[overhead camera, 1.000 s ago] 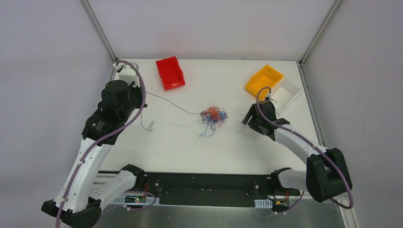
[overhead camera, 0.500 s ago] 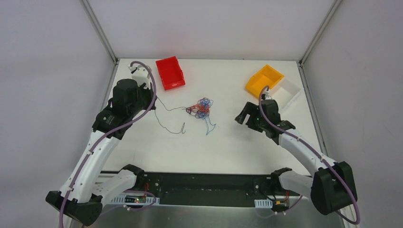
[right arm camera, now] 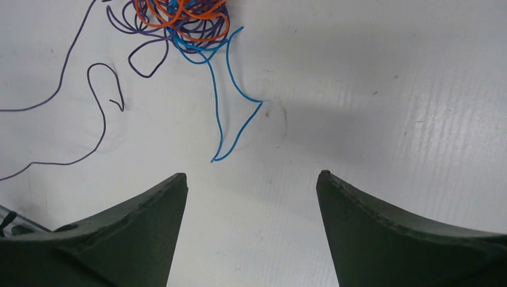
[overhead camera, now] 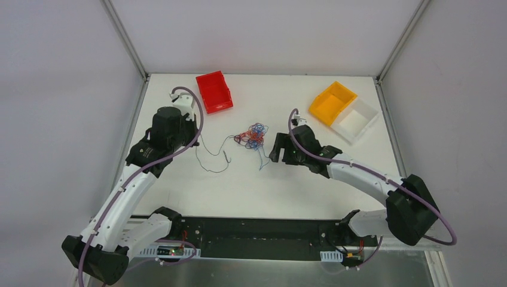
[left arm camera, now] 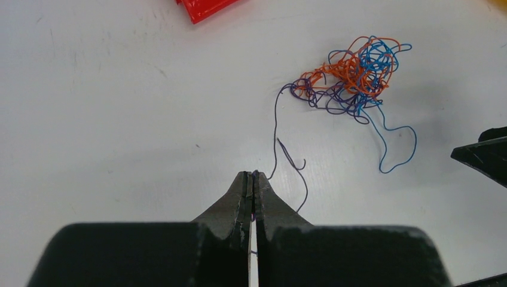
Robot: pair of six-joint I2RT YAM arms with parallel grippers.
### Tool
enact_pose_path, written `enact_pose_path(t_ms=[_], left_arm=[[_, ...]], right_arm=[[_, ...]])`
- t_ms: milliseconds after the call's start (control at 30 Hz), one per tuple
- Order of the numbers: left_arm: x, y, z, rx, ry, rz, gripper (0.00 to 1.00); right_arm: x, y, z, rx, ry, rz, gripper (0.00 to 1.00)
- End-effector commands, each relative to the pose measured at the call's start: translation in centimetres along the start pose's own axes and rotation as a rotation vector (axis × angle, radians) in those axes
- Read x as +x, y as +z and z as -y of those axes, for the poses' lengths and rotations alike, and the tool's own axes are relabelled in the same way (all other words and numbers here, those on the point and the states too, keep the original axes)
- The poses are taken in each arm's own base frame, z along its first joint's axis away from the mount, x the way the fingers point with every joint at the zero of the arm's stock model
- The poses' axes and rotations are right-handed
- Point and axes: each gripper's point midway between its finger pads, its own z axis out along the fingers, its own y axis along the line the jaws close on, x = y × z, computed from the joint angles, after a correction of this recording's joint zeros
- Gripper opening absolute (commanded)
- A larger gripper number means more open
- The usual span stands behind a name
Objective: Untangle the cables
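The cables are a small tangle (overhead camera: 251, 135) of orange, blue and purple wires mid-table, also seen in the left wrist view (left arm camera: 359, 72) and at the top of the right wrist view (right arm camera: 179, 18). A thin purple strand (left arm camera: 275, 125) runs slack from the tangle to my left gripper (left arm camera: 252, 174), which is shut on it left of the tangle (overhead camera: 196, 139). A blue loop (right arm camera: 239, 133) trails out of the tangle toward my right gripper (right arm camera: 252, 174). That gripper stands open just right of the tangle (overhead camera: 275, 150), with only bare table between its fingers.
A red bin (overhead camera: 214, 91) stands at the back, left of centre. A yellow bin (overhead camera: 332, 101) and a white bin (overhead camera: 357, 119) sit side by side at the back right. Metal frame posts rise at the table's two far corners.
The tangle was dragged left and back. The left gripper then came toward it, so the taut strand went slack. The right arm swung left up to the tangle and opened wider.
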Motion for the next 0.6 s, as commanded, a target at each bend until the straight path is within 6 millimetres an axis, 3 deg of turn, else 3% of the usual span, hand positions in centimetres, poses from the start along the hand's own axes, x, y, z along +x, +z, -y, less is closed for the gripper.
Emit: enact_pose_path(t_ms=[0, 267, 567], left_arm=[[-0.3, 0.0, -0.1, 0.001, -0.027, 0.034, 0.00], [-0.4, -0.9, 0.4, 0.045, -0.006, 0.061, 0.00], [0.1, -1.0, 0.6, 0.065, 0.005, 0.080, 0.00]], right_arm=[[-1.7, 0.6, -0.1, 0.138, 0.092, 0.092, 0.83], [-1.6, 1.2, 0.1, 0.285, 0.139, 0.105, 0.86], [-0.3, 2.3, -1.6, 0.212, 0.268, 0.079, 0.84]])
